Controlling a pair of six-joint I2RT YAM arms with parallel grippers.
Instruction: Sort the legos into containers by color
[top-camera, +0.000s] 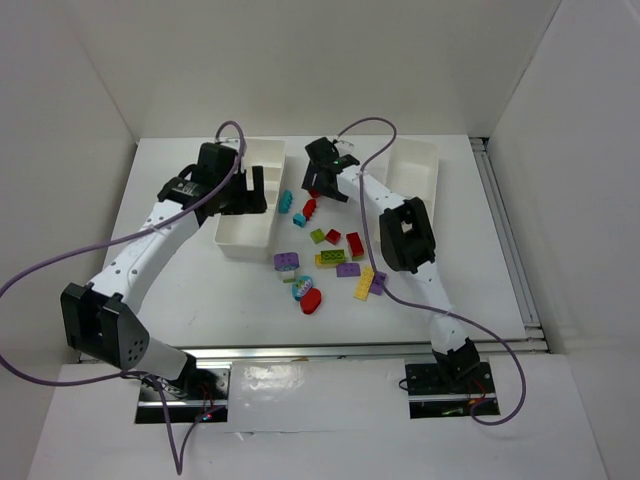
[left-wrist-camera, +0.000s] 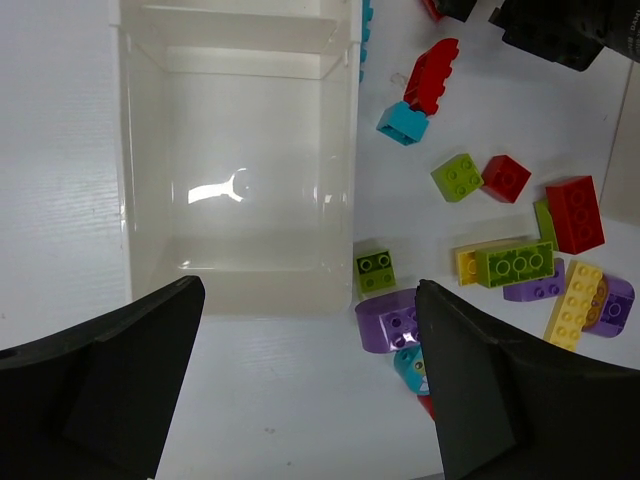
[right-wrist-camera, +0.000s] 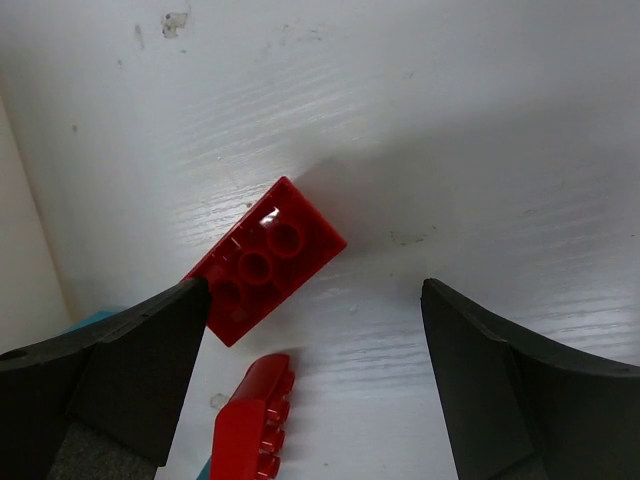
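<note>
Loose legos lie on the table between two white trays, the left tray (top-camera: 232, 238) and the right tray (top-camera: 412, 166). My right gripper (top-camera: 323, 188) is open and empty, low over a red brick (right-wrist-camera: 265, 262), with a red curved piece (right-wrist-camera: 255, 415) just nearer. My left gripper (top-camera: 260, 190) hovers open and empty over the left tray's near compartment (left-wrist-camera: 140, 180), which holds nothing. In the left wrist view I see the red curved piece (left-wrist-camera: 432, 75), a teal brick (left-wrist-camera: 403, 122), lime bricks (left-wrist-camera: 457, 176), red bricks (left-wrist-camera: 573, 213), a purple piece (left-wrist-camera: 388, 322) and a yellow brick (left-wrist-camera: 573, 303).
White walls enclose the table on the left, back and right. A red oval piece (top-camera: 311, 300) and a teal piece (top-camera: 298, 289) lie nearest the front. The right arm's elbow (top-camera: 405, 235) hangs over the table beside the brick pile. A metal rail (top-camera: 505, 235) runs along the right edge.
</note>
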